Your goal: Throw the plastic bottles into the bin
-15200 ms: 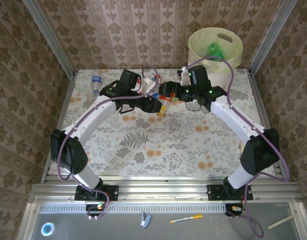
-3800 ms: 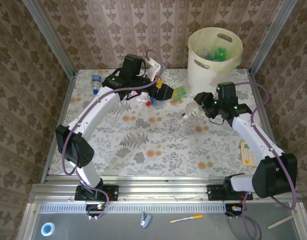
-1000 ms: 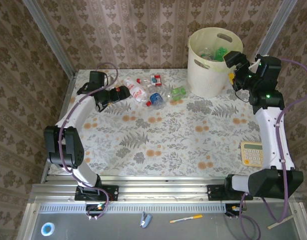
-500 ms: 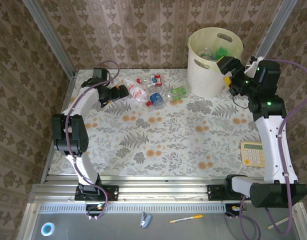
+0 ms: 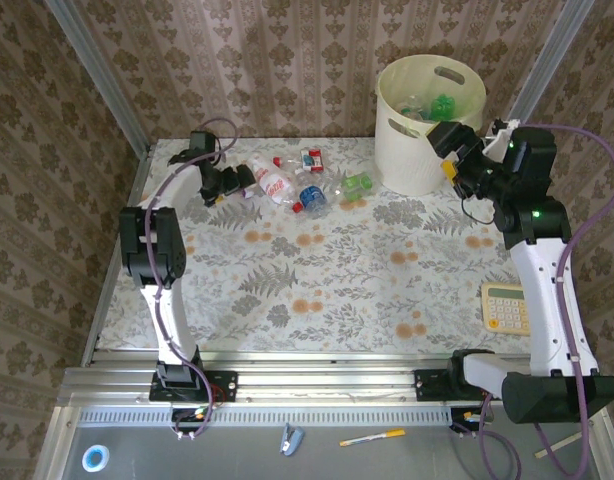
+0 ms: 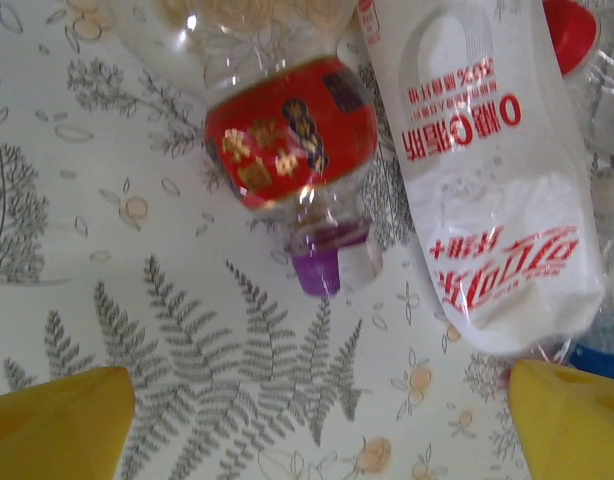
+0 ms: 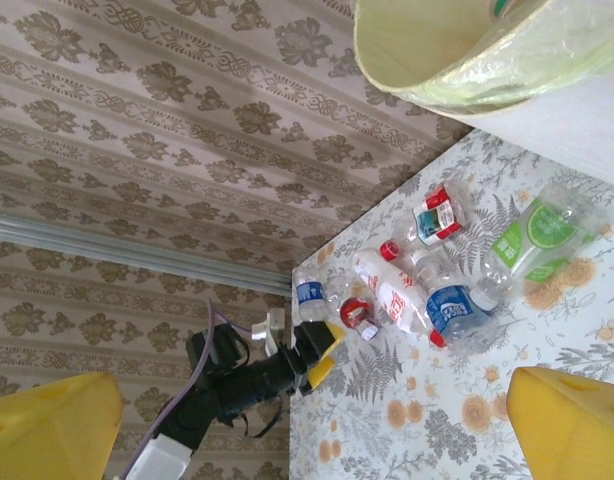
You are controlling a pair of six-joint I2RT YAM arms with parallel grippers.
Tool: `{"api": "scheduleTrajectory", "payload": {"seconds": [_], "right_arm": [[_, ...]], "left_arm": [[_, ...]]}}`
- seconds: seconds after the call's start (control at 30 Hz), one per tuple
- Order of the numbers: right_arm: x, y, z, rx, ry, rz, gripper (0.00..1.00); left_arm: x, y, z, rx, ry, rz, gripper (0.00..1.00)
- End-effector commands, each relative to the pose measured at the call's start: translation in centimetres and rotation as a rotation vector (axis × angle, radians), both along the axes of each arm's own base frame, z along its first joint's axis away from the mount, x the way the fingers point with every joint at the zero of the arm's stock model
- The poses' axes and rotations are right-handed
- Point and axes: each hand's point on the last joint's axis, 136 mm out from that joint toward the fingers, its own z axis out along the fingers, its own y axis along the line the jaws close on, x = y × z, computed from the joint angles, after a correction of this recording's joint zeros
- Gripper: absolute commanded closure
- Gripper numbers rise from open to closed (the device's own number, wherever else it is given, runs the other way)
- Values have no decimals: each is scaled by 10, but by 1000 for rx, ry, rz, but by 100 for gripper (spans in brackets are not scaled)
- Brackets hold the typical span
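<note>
Top view, left hand: the left hand [image 5: 230,184] reaches over the far left of the floral-patterned desk [image 5: 317,270], fingers spread and carrying nothing.
Top view, bottles: a cluster of small clear plastic bottles [image 5: 309,190] lies on the desk just ahead of that hand, the nearest almost at its fingertips.
Top view, bin: the tall round cream-white plastic bin [image 5: 405,150] stands well away from the left hand and close beside the right hand [image 5: 452,152]. A few bottles lie inside it.
Top view, bystander: a pale yellow calculator [image 5: 505,307] lies beside the right arm, well behind its hand.
Left wrist view, hand: the yellow fingertips [image 6: 57,425] sit at the two lower corners, wide apart, with nothing between them.
Left wrist view, target: a clear bottle with a red label and purple cap [image 6: 292,150] lies on its side just ahead, about midway between the fingers, cap towards the hand.
Left wrist view, neighbour: a clear bottle in a white sleeve with red print [image 6: 487,200] lies just beside it. I cannot tell if they touch.
Handling: probably light, thin-walled and springy. Being smooth and round, it could roll or squirt out of a pinch. Take it across the labelled belly, not the cap or tapered neck.
Right wrist view, hand: fingers spread, empty.
Right wrist view, bin: its rim and pale yellow-green liner [image 7: 437,80] lie just ahead of this hand, and the bottle cluster lies on the desk beyond.
</note>
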Motion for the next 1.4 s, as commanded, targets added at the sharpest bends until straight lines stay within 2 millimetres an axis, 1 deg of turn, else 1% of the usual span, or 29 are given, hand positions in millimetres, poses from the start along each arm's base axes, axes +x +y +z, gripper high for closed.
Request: {"api": "scheduleTrajectory", "payload": {"seconds": [0.0,0.2,0.47,0.67,0.77,0.93,1.13,1.37], "right_arm": [[-10,5,-3,-9,5,22,0],[-10,5,-6,-7,13,21,0],[-7,6,-7,-4,13,26,0],[-8,6,-8,-10,14,24,0],[-9,5,-9,-13,15,22,0],[-8,4,-9,-16,14,17,0],[-6,4,-12,-11,18,12,0],[-4,3,-15,-7,25,4,0]], "left_arm": [[8,-1,3,-22,13,12,6],[13,0,-11,-3,58,37,11],[18,-11,-25,36,102,28,13],[20,-13,-38,79,138,8,18],[21,-11,-42,101,152,-2,26],[17,-5,-49,132,186,-16,42],[13,-1,-48,146,185,-34,60],[6,3,-43,149,176,-57,70]]}}
